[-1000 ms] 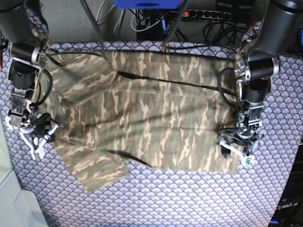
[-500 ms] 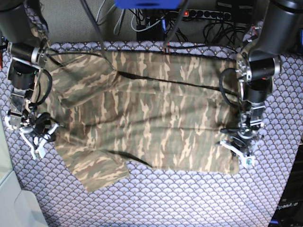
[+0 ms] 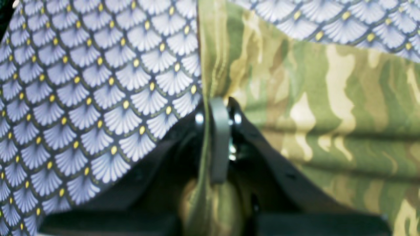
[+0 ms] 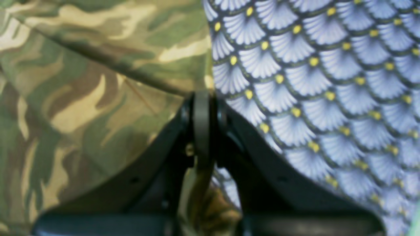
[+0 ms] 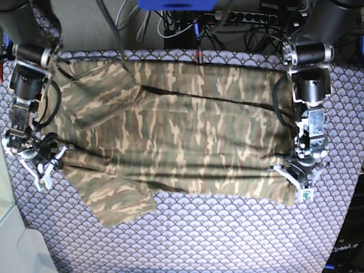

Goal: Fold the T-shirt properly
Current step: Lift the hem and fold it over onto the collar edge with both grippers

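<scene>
Camouflage cloth, the T-shirt (image 5: 176, 136), is laid flat across the middle of the table cover (image 5: 227, 239), a purple-grey sheet printed with fan scales; the collar end is toward the table's left edge in the base view and the hem toward its right edge. The near long edge is the part engaged. The left gripper (image 5: 300, 181) is closed on the hem corner near the table's front right; in the left wrist view a fold of the fabric is seen pinched between the shut jaws of the left gripper (image 3: 218, 108). The right gripper (image 5: 38, 165) is closed on the shirt's edge by the sleeve, near the table's left edge; in the right wrist view the cloth is clamped in the right gripper (image 4: 201, 98) and trails beneath it.

The step in hand is judged to be the first lengthwise fold, with both grasps secured. For the next move, both corners are to be raised together and carried toward the table's far edge at matched height, so that the near edge is laid over evenly and no slack is bunched between the grippers
</scene>
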Controlling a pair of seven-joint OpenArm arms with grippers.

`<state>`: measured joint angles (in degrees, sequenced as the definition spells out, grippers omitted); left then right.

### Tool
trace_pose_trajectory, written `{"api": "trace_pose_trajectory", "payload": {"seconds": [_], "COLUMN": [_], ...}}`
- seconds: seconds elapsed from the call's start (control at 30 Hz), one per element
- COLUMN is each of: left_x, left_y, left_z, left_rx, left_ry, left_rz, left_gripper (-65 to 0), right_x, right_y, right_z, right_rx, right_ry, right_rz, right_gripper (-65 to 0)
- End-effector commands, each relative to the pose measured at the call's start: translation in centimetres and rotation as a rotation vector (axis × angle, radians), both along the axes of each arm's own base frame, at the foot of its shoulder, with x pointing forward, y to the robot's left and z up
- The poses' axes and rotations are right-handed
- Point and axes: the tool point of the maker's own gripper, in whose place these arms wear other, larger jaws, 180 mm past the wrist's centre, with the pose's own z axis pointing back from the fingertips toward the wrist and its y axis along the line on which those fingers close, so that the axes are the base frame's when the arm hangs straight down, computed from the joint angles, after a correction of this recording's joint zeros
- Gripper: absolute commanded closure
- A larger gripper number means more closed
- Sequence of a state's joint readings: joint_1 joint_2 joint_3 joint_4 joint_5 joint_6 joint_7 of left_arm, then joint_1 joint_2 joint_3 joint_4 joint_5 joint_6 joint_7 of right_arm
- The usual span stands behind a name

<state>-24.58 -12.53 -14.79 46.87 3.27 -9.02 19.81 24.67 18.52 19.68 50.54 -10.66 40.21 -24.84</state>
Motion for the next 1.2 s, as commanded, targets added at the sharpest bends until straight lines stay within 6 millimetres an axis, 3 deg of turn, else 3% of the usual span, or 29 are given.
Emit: {"api": "trace_pose_trajectory", "payload": {"seconds": [0.0, 0.2, 0.5, 0.67, 0.8, 0.93, 1.17], "left_x": [1.0, 0.0, -2.3, -3.8, -5.8, -7.5, -9.8], "left_y": [1.2, 1.5, 1.0, 0.9, 3.0, 3.5, 3.2], "left_z": [2.1, 3.0, 4.6, 4.3, 4.9, 4.6, 4.3], "left_rx": [0.028, 0.055, 0.1, 0.113, 0.107, 0.116, 0.146], "left_ry": [-0.051, -0.041, -0.03, -0.004, -0.001, 0.012, 0.02], "left_rz": [0.019, 0.014, -0.002, -0.005, 0.06, 0.075, 0.055], "left_gripper": [-0.4, -0.4, -0.4, -0.4, -0.4, -0.4, -0.4], "right_x": [1.3, -0.5, -4.6, -6.7, -8.5, -10.1, -12.9], "right_y": [-0.9, -1.3, -1.3, -2.0, -2.7, -3.0, -1.7], "right_z": [2.7, 4.3, 3.9, 4.1, 4.5, 4.7, 5.8], "right_rx": [-0.021, -0.114, -0.16, -0.175, -0.191, -0.219, -0.193], "right_ry": [-0.08, -0.092, -0.098, -0.108, -0.12, -0.109, -0.118], "right_rz": [-0.013, -0.007, -0.02, -0.053, -0.088, -0.097, -0.074], "right_gripper": [0.0, 0.0, 0.0, 0.0, 0.0, 0.0, 0.0]}}
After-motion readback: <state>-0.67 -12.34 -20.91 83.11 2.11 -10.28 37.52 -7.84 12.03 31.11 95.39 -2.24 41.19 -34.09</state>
